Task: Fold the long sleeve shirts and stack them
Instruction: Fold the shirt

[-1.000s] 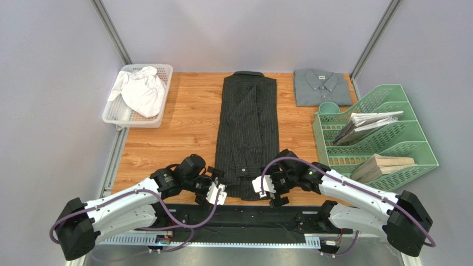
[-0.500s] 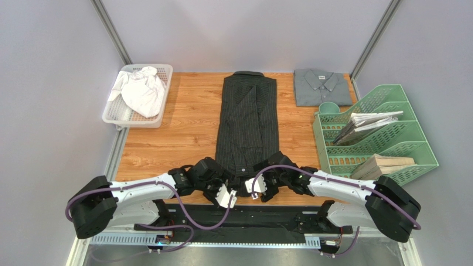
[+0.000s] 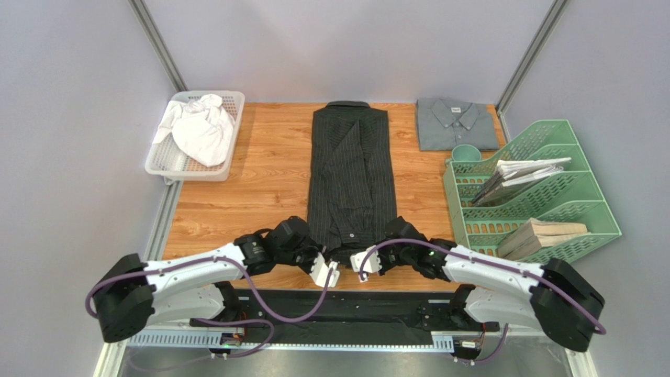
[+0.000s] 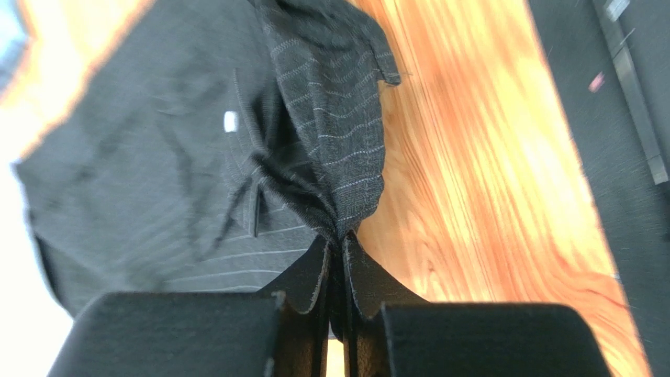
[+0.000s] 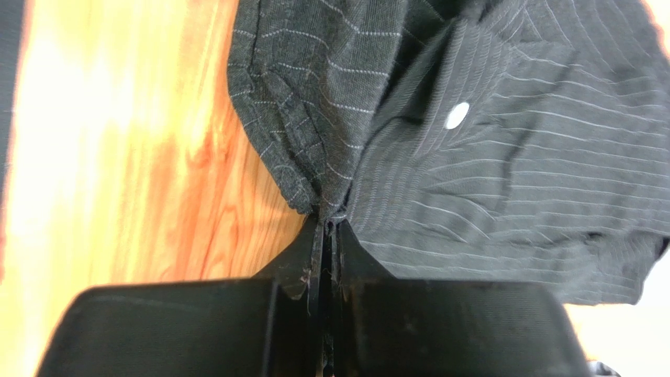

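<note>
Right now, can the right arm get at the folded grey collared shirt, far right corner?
Probably not yet. The right gripper is shut on the hem of the black pinstriped shirt. The folded grey collared shirt lies uncovered beside the green mesh tray, so the way looks free once it lets go.

- The black pinstriped shirt (image 3: 350,177) is lying lengthwise on the tabletop (image 3: 267,181), collar at the far edge.
- The left tool (image 3: 324,255) and right tool (image 3: 369,255) are gripping its near hem.
- The grey shirt (image 3: 456,124) is sitting folded at the far right.
</note>
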Robot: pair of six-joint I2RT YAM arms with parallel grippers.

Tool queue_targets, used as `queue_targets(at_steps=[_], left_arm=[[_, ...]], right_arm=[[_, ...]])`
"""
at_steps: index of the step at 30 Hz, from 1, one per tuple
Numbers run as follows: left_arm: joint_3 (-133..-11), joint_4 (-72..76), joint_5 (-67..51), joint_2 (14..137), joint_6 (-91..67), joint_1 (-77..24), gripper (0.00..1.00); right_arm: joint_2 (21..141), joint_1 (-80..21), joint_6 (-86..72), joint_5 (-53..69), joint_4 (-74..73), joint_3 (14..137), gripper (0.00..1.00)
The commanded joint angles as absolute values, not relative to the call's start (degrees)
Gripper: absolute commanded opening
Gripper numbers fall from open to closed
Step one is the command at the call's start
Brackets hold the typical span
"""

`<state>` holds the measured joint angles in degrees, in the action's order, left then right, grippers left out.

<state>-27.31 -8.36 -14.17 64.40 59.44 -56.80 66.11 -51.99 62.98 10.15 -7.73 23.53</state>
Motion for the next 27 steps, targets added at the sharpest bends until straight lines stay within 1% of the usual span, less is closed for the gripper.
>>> queue_targets(at_steps=[1, 2, 3, 4, 7, 9, 15, 18, 22, 27], left_arm=[[-30.76, -18.80, -21.09, 55.31, 55.03, -58.79, 0.07], [-30.85, -19.85, -21.35, 53.98, 54.06, -59.41, 0.05], [-31.20, -22.13, -22.05, 52.75, 51.88, -59.50, 0.01], [-31.72, -23.02, -22.23, 51.08, 51.25, -59.50, 0.00], [-31.73, -24.87, -22.06, 50.54, 50.27, -59.59, 0.00], [-31.64, -25.48, -21.54, 51.24, 50.54, -59.50, 0.00], [-34.10, -26.27, -19.86, 53.70, 48.25, -58.19, 0.00], [-37.34, -28.12, -21.26, 53.79, 49.13, -55.29, 0.00], [-41.30, -29.27, -23.02, 56.15, 52.03, -51.34, 0.00], [-49.81, -29.01, -26.01, 64.06, 54.83, -44.05, 0.00]], right_arm=[[57.41, -55.00, 57.84, 11.86, -19.74, 26.89, 0.00], [53.91, -55.89, 55.74, 12.47, -21.60, 27.16, 0.00], [52.57, -56.59, 54.59, 12.74, -22.84, 27.42, 0.00], [51.34, -57.65, 53.62, 13.18, -24.59, 27.94, 0.00], [50.97, -57.92, 52.73, 12.57, -25.31, 28.65, 0.00], [53.16, -57.92, 52.82, 10.38, -25.57, 29.35, 0.00], [54.32, -55.81, 52.12, 11.69, -27.24, 33.30, 0.00], [54.75, -53.80, 52.99, 12.30, -28.56, 36.47, 0.00], [57.21, -48.01, 56.15, 16.16, -30.93, 42.00, 0.00], [66.34, -40.88, 61.95, 20.38, -31.55, 49.38, 0.00]])
